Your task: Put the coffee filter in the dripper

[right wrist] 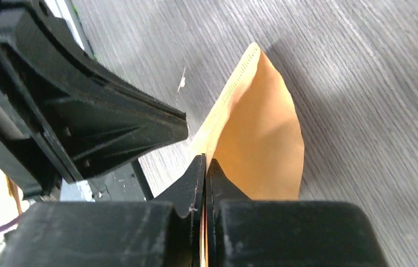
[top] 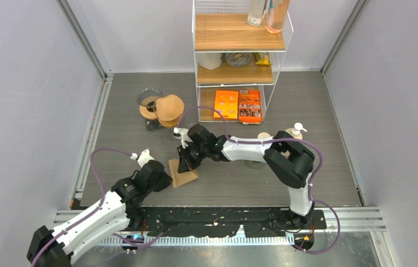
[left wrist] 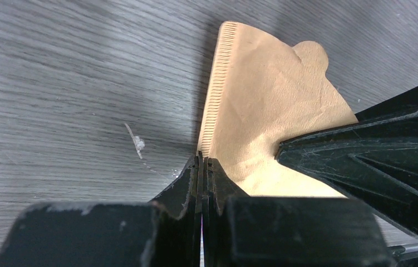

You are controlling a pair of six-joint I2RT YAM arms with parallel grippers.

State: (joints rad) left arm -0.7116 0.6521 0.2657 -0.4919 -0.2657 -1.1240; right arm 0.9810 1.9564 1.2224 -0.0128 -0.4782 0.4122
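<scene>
while left gripper [left wrist: 202, 160], right gripper [right wrist: 206, 162] seemingly pinch filter [left wrist: 267, 105]

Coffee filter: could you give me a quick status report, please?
Left fingers shut on coffee filter. Right fingers shut on it too. Dripper stands apart; way looks open.

White arms [top: 92, 219], black joints [top: 290, 161], purple cables [top: 96, 169], scuffed black tool fingers [left wrist: 187, 186]

Orange boxes [top: 226, 104] sit low in the wire shelf [top: 234, 75].
</scene>
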